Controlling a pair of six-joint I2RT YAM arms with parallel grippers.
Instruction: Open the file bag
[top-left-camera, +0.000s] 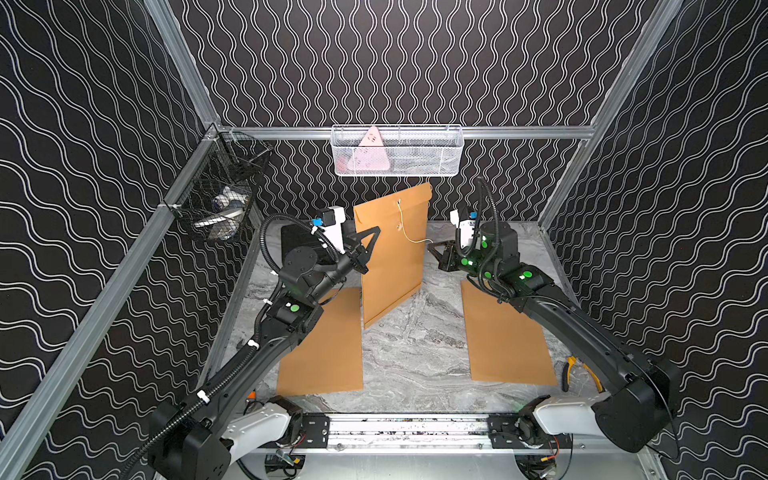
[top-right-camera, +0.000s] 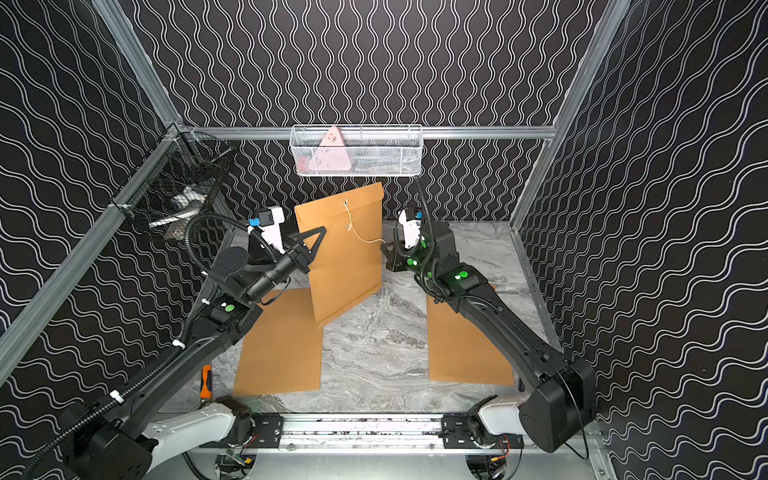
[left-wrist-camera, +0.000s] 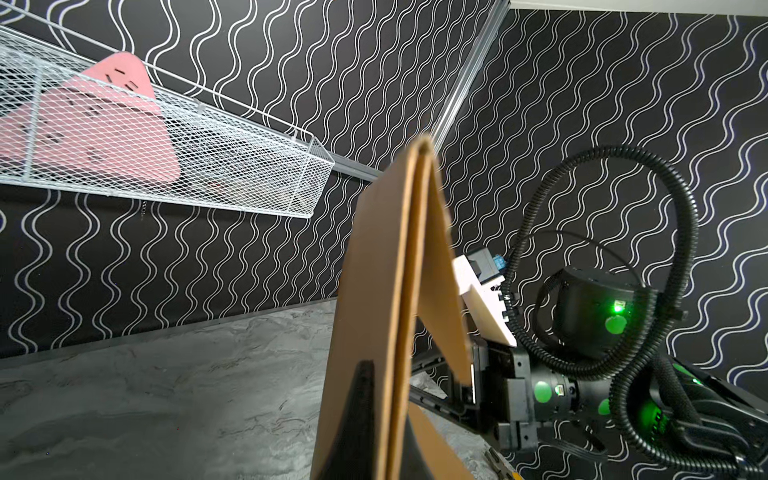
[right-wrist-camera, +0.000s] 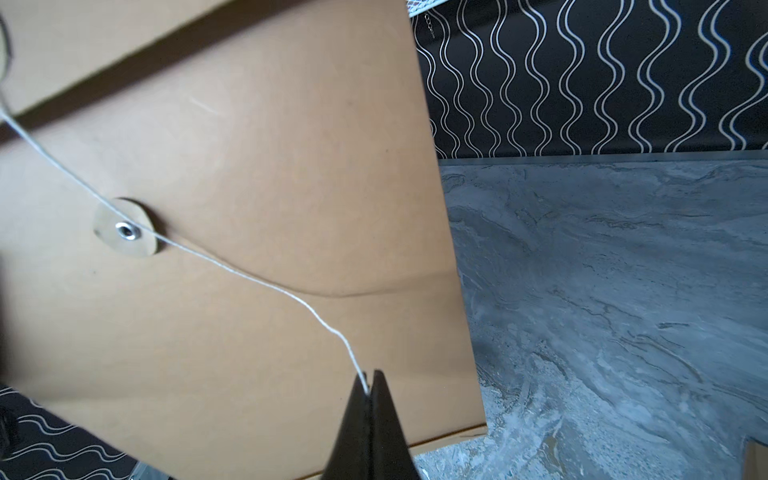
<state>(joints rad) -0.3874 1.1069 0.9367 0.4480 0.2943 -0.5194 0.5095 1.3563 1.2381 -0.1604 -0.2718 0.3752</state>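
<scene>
So the file bag (top-left-camera: 392, 257) is standing on end, a bit tilted, mid-table between the two arms. I can't tell whether its bottom corner actually touches the table (top-left-camera: 407, 353).

The left gripper (top-left-camera: 373, 235) is clamped tight on the bag's left edge. The right gripper (top-left-camera: 432, 245) is pinched closed on the free end of the string (top-left-camera: 415, 241), just off the bag's right side.

Both top views give you that layout, but the string is only a thin line there. The right wrist view shows it properly: the string (right-wrist-camera: 257, 278) runs past the button disc (right-wrist-camera: 126, 230) and straight into the closed tips (right-wrist-camera: 370, 386).

The left wrist view has the bag (left-wrist-camera: 374, 291) edge-on, and only there can you see the flap (left-wrist-camera: 440, 270) hanging away from the body, joined at the top fold.

Further out, two flat envelopes (top-left-camera: 322, 345) (top-left-camera: 505, 336) lie either side of the bag. A white mesh basket (top-left-camera: 415, 153) with a pink triangular piece (top-left-camera: 370, 151) hangs on the back rail, and a black wire basket (top-left-camera: 220, 199) on the left rail.
</scene>
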